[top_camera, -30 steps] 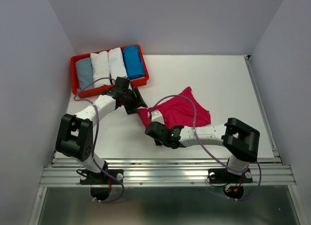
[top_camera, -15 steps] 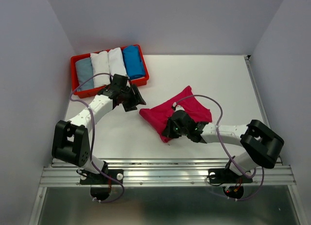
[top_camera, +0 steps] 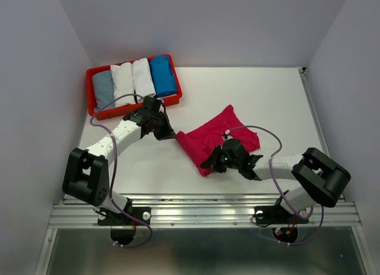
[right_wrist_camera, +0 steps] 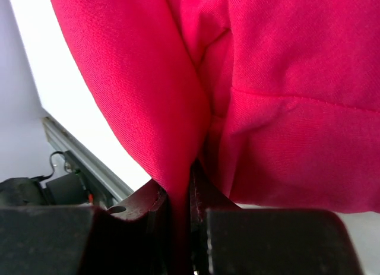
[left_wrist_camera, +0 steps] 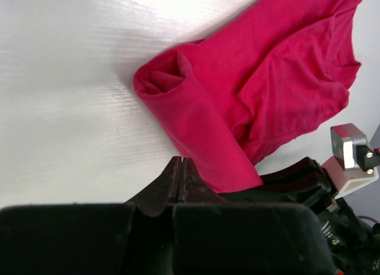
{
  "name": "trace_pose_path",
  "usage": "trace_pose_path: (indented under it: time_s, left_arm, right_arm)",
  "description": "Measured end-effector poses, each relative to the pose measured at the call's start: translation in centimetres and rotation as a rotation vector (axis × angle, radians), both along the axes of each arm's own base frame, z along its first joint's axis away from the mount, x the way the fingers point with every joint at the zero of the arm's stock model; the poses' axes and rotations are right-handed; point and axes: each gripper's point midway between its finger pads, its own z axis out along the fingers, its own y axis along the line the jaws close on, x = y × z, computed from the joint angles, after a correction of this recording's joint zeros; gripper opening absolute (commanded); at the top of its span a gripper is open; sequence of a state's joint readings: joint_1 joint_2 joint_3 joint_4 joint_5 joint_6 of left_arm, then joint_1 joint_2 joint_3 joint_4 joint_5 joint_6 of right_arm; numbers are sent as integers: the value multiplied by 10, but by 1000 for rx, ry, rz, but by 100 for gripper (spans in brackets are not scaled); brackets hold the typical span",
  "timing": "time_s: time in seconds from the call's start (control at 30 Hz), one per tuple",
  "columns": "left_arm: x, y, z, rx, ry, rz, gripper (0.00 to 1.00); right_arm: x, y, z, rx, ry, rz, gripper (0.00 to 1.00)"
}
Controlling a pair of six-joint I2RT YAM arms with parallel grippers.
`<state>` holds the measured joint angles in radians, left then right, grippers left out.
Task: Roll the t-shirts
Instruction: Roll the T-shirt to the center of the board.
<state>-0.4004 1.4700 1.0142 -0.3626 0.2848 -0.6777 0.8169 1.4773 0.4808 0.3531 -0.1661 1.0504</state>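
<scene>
A robotics laboratory test cell is indicated: a bare white surface (top_camera: pixel 267 97) is boxed in on three sides by plain pale walls (top_camera: pixel 208 25), and an aluminium rail (top_camera: pixel 202 212) is fixed along its near edge. Two white-and-black machines, the left arm (top_camera: pixel 113 141) and the right arm (top_camera: pixel 279 165), are bolted at that rail, with lilac cables (top_camera: pixel 276 145) looped loosely along them. A red tray (top_camera: pixel 89 85) of rolled t-shirts (top_camera: pixel 142 76) is set out at the far left corner.

Pink t-shirt (right_wrist_camera: pixel 285 108): ran off the right wrist view's top and right edges; pinched fold was hidden between right gripper (right_wrist_camera: pixel 181 198) fingers.
</scene>
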Motion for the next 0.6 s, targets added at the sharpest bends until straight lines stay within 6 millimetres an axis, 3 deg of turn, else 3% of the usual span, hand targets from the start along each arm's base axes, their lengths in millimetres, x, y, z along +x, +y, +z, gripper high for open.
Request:
trace_pose_path:
  time_s: [0.3, 0.6]
  left_arm:
    - [-9, -14, -19, 14, 32, -49, 0]
    - [-12, -38, -65, 46, 114, -113, 0]
  right_arm:
    - [-4, -5, 1, 48, 31, -31, 1]
    - [-5, -4, 2, 64, 38, -36, 1]
